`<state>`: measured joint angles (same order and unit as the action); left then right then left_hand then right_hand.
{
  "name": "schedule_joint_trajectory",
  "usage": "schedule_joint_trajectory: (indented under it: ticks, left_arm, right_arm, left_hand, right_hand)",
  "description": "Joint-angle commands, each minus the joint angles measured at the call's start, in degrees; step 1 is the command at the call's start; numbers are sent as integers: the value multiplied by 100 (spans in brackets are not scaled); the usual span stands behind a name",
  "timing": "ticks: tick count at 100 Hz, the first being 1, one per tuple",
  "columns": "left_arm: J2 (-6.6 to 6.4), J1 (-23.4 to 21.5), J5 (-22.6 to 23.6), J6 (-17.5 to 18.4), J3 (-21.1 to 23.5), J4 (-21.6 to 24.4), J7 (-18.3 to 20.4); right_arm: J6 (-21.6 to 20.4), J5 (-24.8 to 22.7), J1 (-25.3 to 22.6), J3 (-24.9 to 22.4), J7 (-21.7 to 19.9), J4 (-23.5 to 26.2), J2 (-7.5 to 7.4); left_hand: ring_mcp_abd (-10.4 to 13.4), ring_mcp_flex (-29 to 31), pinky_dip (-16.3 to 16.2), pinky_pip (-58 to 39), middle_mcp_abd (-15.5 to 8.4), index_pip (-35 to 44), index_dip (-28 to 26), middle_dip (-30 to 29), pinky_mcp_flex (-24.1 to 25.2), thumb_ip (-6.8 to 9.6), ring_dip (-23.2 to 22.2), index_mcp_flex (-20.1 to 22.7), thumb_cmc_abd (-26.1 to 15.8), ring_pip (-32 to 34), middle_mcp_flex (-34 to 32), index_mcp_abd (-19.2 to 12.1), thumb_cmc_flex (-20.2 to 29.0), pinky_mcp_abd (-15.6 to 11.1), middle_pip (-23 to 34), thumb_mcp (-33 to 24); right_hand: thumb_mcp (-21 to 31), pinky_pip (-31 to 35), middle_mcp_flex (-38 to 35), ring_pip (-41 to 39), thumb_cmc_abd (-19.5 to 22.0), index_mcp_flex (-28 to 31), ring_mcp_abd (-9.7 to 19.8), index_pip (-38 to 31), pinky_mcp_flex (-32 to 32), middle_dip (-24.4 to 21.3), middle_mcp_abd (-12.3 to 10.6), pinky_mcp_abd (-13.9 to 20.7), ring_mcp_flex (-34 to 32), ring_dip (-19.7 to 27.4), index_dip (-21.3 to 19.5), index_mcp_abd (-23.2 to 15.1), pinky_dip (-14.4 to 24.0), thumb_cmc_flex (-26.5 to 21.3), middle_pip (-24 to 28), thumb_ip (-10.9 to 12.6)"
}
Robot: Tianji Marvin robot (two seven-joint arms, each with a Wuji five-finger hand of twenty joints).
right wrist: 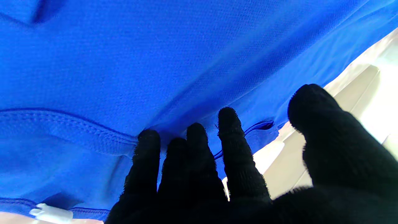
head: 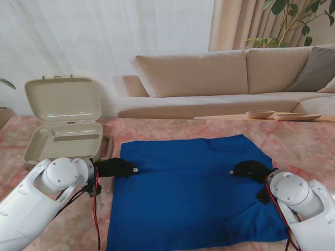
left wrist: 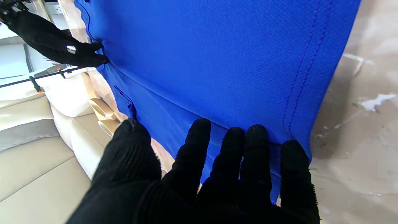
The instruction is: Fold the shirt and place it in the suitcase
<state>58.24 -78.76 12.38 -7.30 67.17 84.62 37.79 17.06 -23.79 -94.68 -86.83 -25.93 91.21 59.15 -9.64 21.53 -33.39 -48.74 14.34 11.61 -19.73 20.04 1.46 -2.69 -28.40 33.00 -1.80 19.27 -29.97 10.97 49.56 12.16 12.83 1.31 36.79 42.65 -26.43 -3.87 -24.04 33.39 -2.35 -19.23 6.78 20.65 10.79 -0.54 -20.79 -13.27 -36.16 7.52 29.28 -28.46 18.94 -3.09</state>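
A blue shirt (head: 188, 193) lies spread flat on the pink marble table (head: 309, 141), its sleeves tucked in so it forms a rough rectangle. My left hand (head: 116, 168), in a black glove, rests at the shirt's left edge with fingers stretched out and holding nothing. In the left wrist view the left hand's fingertips (left wrist: 252, 137) lie on the hem of the shirt (left wrist: 217, 62). My right hand (head: 251, 170) lies flat on the shirt's right side. In the right wrist view its fingers (right wrist: 196, 146) press on the cloth (right wrist: 155, 62), thumb apart. The beige suitcase (head: 65, 136) stands open at the far left.
A beige sofa (head: 235, 78) runs behind the table. Shallow wooden dishes (head: 260, 114) sit on a low board at the far right. Red cables (head: 96, 209) hang along my left forearm. A leafy plant (head: 298, 21) stands in the far right corner.
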Motion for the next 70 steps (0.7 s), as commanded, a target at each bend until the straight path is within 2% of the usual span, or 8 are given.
schedule_joint_trajectory:
  ticks: [1,44,70]
  left_arm:
    - [-71,-39,98,-93,4,-200,19]
    - [-14,-5,152,5,82,-338,-213]
    - [18,-281,-53,127,319,-10,-337]
  right_arm:
    - [53,13,-203,-3,-171,-44,-17]
    - [-45,-26,-470,-128,-442,268,-76]
    - [-46,-19,-419,-134,-485,290,-83]
  left_hand:
    - [-894,-329,209,457,5,44,-3,13,153,-9,219,-168,-111,-438,101,-152,-115,509,30,124]
    - [-862,-323,198,477,-20,73,-5,20,160,-8,220,-179,-75,-437,105,-177,-95,486,52,118]
    - [-855,-316,191,482,-31,95,-5,14,160,-9,231,-166,-67,-444,100,-180,-101,486,53,120]
  right_hand:
    - [-106,-117,-66,-385,23,70,-558,51,88,43,205,-708,-182,-87,26,-74,123,30,-3,201]
    - [-122,-58,-116,-350,153,5,-553,91,84,15,173,-705,-211,-94,51,-112,151,90,-147,186]
    - [-382,-149,-45,-291,262,-54,-536,105,71,59,181,-675,-175,-116,39,-50,161,-96,-190,222]
